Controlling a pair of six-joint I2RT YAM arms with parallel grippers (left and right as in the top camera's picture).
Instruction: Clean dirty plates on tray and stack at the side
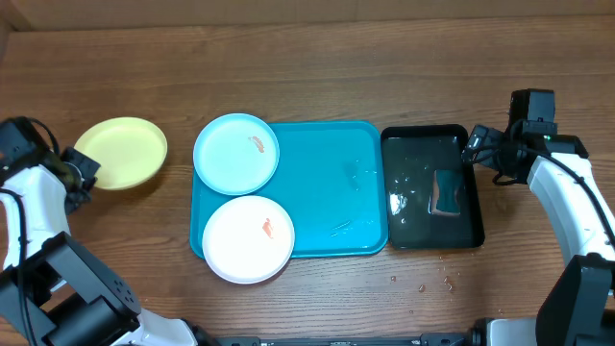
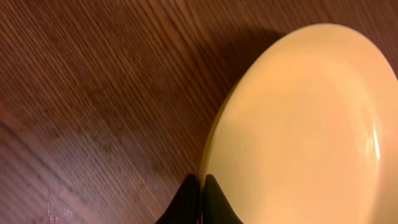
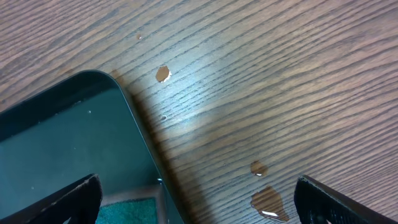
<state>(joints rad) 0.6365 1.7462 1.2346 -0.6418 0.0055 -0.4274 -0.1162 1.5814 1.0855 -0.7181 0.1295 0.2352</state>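
Observation:
A yellow-green plate (image 1: 122,152) is held above the wooden table left of the turquoise tray (image 1: 332,192). My left gripper (image 1: 85,165) is shut on that plate's left rim; the left wrist view shows its fingers (image 2: 202,177) pinching the rim of the plate (image 2: 298,124). On the tray's left half lie a light blue plate (image 1: 235,152) and a white plate (image 1: 248,238), each with a small orange-red smear. My right gripper (image 1: 478,144) hangs open, holding nothing, over the black tray's far right corner (image 3: 198,180).
A glossy black tray (image 1: 404,144) with water and a green sponge (image 1: 447,192) sits against the turquoise tray's right side. Water drops (image 3: 267,202) lie on the wood beside it, and more drops (image 1: 423,285) lie in front of it.

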